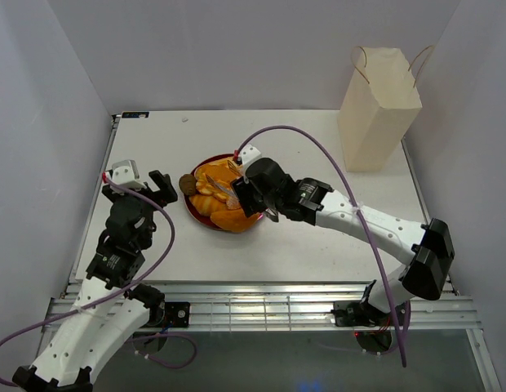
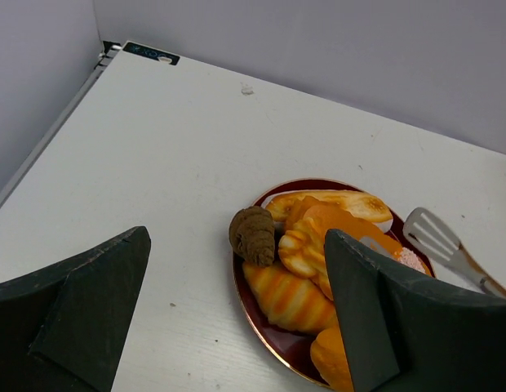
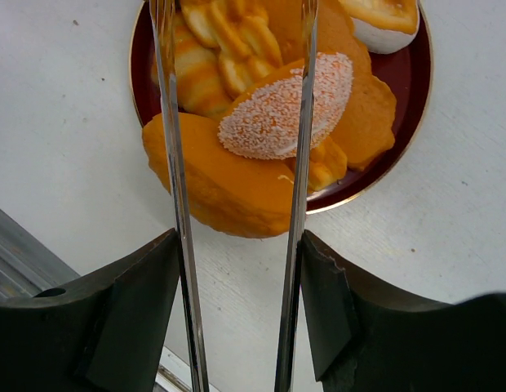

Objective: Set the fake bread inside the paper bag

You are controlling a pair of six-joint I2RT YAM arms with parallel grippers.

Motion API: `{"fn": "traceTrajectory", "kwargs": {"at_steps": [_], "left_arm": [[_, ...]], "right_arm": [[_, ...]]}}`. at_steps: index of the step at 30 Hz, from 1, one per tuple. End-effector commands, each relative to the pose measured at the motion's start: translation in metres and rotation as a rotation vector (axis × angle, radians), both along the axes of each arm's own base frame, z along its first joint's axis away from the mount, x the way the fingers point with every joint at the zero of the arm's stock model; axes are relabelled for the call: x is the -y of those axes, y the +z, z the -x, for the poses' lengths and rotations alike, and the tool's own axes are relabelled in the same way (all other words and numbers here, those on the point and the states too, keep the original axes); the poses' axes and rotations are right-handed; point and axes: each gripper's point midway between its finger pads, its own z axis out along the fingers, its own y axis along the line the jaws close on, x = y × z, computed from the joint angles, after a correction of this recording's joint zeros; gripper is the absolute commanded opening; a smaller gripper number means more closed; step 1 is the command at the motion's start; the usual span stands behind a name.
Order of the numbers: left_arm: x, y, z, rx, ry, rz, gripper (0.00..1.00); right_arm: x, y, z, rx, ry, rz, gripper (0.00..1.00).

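Observation:
The fake bread (image 1: 214,201) is piled on a dark red plate (image 1: 193,216) at mid-table. In the left wrist view I make out a brown bun (image 2: 253,234), a striped croissant (image 2: 290,298) and a long loaf (image 2: 335,202). My right gripper (image 3: 239,245) holds slim metal tongs (image 3: 173,163). Their two arms run out over the plate, one to the left of and one across a sugar-coated slice (image 3: 286,106) that lies on an orange loaf (image 3: 220,184). My left gripper (image 2: 237,237) is open, left of the plate, with nothing in it. The paper bag (image 1: 377,110) stands upright at the far right.
White walls close in the table on the left, back and right. The right arm (image 1: 359,220) stretches from the near right edge toward the plate. A purple cable (image 1: 318,147) arcs above it. The table's near edge (image 1: 261,286) is a metal rail.

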Motion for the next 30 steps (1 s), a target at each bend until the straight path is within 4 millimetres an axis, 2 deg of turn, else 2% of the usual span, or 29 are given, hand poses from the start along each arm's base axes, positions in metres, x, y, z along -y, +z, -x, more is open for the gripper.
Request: {"fn": "traceTrajectory", "kwargs": {"at_steps": [1, 2, 3, 4, 12, 22, 30], "left_arm": [[-0.015, 0.006, 0.008, 0.035, 0.07, 0.012, 0.98], [-0.016, 0.007, 0.009, 0.042, 0.076, 0.015, 0.98], [-0.017, 0.008, 0.009, 0.046, 0.077, 0.014, 0.98], [-0.017, 0.008, 0.009, 0.048, 0.077, 0.014, 0.98], [-0.02, 0.011, 0.012, 0.057, 0.088, 0.017, 0.98], [-0.024, 0.021, 0.02, 0.101, 0.093, 0.05, 0.98], [-0.024, 0.022, 0.021, 0.105, 0.089, 0.054, 0.98]], "right_arm": [[-0.027, 0.016, 0.0, 0.033, 0.016, -0.036, 0.63], [-0.036, 0.019, 0.005, 0.039, 0.033, -0.043, 0.63], [-0.042, 0.011, 0.005, 0.032, 0.039, -0.025, 0.63], [-0.049, 0.01, 0.01, 0.032, 0.054, -0.025, 0.63], [-0.086, -0.005, 0.016, 0.065, 0.081, 0.042, 0.61], [-0.108, -0.022, 0.009, 0.073, 0.09, 0.089, 0.59], [-0.12, -0.039, 0.001, 0.073, 0.096, 0.133, 0.58]]}}
